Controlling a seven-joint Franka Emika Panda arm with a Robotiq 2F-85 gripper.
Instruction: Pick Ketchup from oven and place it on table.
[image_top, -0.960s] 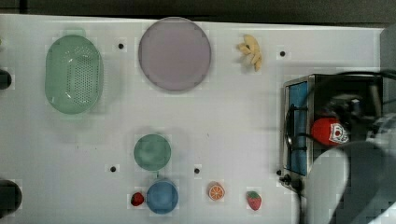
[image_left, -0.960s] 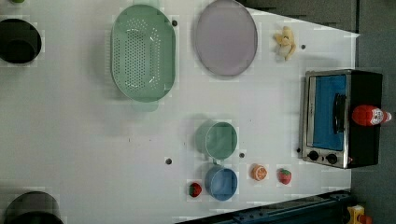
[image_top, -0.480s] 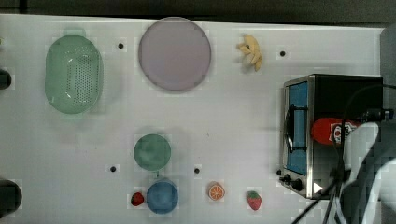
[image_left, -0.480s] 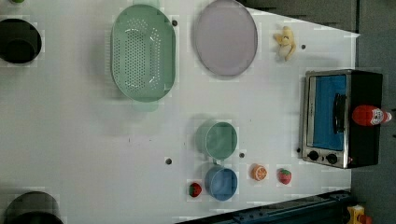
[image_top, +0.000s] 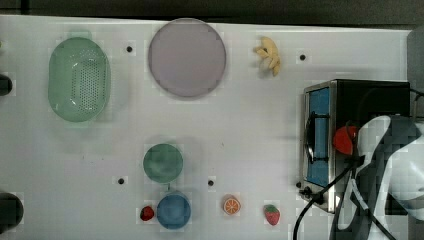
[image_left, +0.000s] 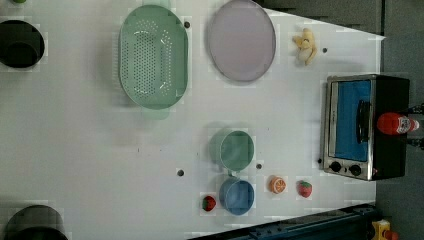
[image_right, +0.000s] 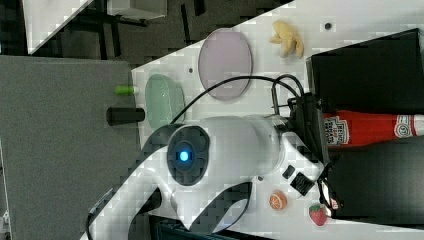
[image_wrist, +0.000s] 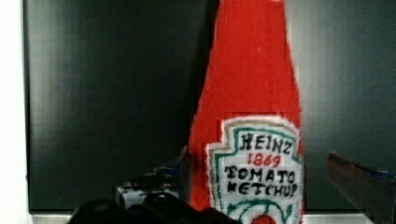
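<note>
1. Wrist view: ketchup (image_wrist: 252, 140), red bottle with white Heinz label, lying on the oven's (image_wrist: 112, 93) black top.
2. Gripper (image_wrist: 261, 182): fingers spread open, one on each side of the bottle with a gap to the far one; nothing gripped.
3. Left view: ketchup (image_left: 395, 123) on the oven (image_left: 367, 127), at the left view's right edge of the table (image_left: 75, 150).
4. Right view: white arm (image_right: 225, 155) over the oven (image_right: 370, 75), reaching the bottle (image_right: 370, 129).
5. Top view: purple plate (image_top: 186, 57), green colander (image_top: 79, 79), strawberry (image_top: 272, 214).
</note>
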